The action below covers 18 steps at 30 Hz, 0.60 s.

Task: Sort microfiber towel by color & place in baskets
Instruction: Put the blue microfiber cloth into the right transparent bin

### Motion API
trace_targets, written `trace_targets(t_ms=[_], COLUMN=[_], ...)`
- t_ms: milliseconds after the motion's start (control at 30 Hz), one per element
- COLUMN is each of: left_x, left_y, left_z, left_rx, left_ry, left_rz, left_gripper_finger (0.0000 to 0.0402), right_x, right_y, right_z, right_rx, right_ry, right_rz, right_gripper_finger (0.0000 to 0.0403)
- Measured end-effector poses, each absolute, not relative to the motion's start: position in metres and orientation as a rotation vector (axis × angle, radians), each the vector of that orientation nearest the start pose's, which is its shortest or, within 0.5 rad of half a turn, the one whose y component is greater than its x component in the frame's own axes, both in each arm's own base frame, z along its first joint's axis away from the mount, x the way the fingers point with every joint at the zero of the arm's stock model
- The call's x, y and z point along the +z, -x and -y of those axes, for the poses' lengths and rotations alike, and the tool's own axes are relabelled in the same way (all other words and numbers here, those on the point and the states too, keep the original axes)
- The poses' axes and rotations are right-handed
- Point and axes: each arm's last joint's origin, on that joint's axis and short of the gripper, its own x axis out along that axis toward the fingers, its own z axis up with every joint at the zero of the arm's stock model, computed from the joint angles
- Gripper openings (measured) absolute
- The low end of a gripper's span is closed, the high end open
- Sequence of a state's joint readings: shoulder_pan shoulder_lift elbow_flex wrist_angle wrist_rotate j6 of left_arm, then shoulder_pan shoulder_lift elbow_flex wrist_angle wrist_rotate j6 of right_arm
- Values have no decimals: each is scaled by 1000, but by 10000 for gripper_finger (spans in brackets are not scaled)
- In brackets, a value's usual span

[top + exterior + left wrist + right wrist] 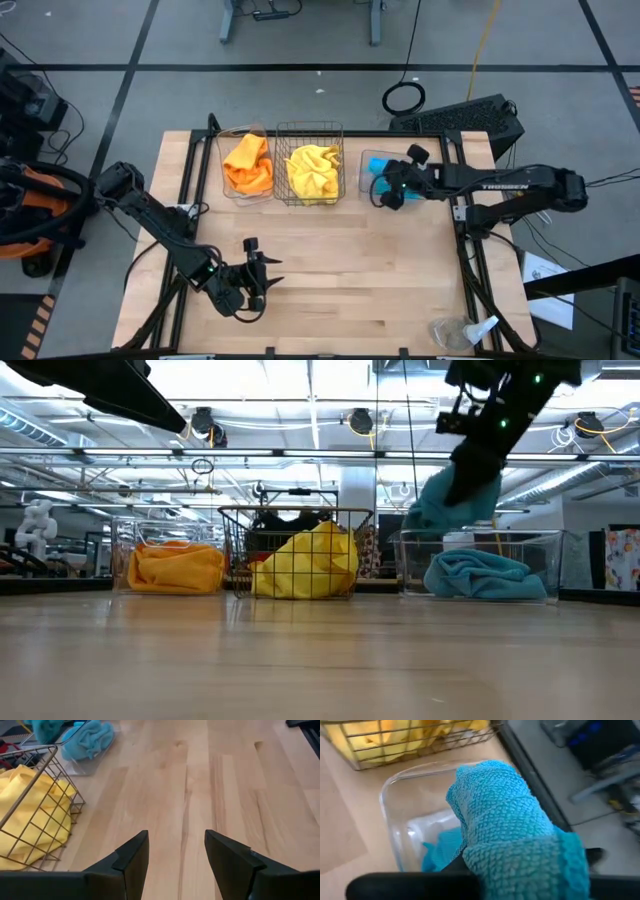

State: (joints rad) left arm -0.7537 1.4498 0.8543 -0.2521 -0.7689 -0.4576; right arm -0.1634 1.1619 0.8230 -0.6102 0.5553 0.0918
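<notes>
Three baskets stand in a row at the table's far side. The left clear tub [227, 165] holds orange towels [175, 568]. The wire-mesh basket [310, 130] holds yellow towels [305, 565]. The right clear tub [480, 540] holds a blue towel [485, 575]. My right gripper [392, 186] is above the right tub, shut on another blue towel [455, 500]. My left gripper [262, 274] is open and empty near the table's front, left of centre. My right gripper holds the blue towel [510, 830] from above. The towel is bunched and drapes over the fingers, so the place of contact is hidden. It hangs below the gripper [450, 510], clear of the tub [395, 805] and of the towel inside it.
A large black case lies beyond the table's far right corner. A clear plastic item [455, 332] lies at the near right corner. Bare wooden tabletop [210, 780] spreads between my left gripper and the baskets.
</notes>
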Motion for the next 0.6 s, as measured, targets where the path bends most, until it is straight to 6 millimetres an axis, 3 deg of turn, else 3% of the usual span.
trace_targets(t_ms=[233,600], left_x=[212,213], left_y=[-221,-228], left_z=[179,171], left_rx=[159,198], left_ry=[-137,-123], left_rz=[-576,-568], left_gripper_finger=[199,199], right_x=[222,214], right_y=[-213,-213], right_z=[64,81], right_rx=[-700,-753], right_ry=[26,-15], right_rz=[-852,-878], right_gripper_finger=[62,132])
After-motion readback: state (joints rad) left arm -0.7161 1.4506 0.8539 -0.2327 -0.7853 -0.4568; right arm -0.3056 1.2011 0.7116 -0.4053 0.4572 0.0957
